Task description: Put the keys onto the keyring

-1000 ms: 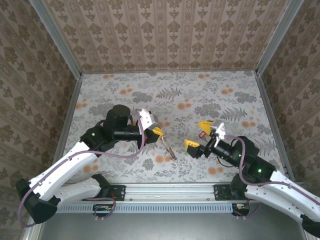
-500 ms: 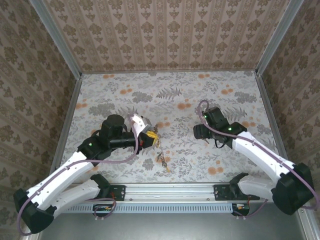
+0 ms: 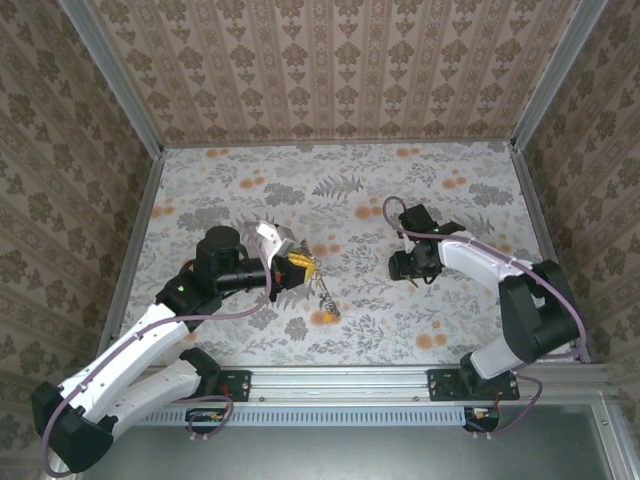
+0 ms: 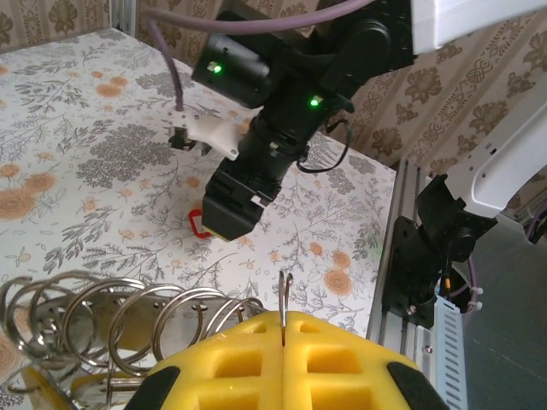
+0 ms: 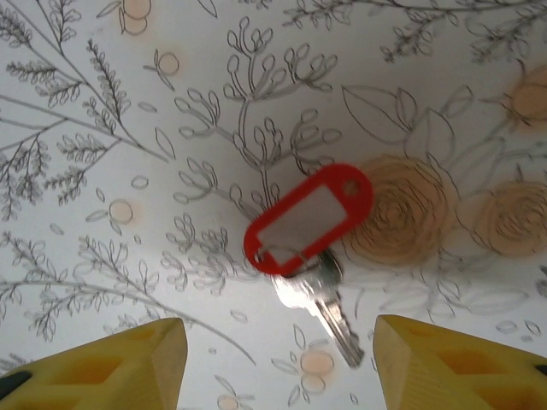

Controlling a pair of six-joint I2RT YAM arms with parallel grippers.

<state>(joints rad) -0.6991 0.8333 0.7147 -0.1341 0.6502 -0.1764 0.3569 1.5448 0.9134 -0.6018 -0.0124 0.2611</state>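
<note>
"Any writing on the red key (image 5: 306, 220)?"

"Just a plain white label set in its tag. The right gripper (image 5: 278, 333) hangs over it, fingers apart on either side. Well left of it, the left gripper (image 4: 283, 320) is clamped on the keyring (image 4: 283, 295)."

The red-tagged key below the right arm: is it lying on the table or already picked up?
Lying flat on the table. The red-tagged key rests untouched between the parted fingers of the right gripper.
</note>
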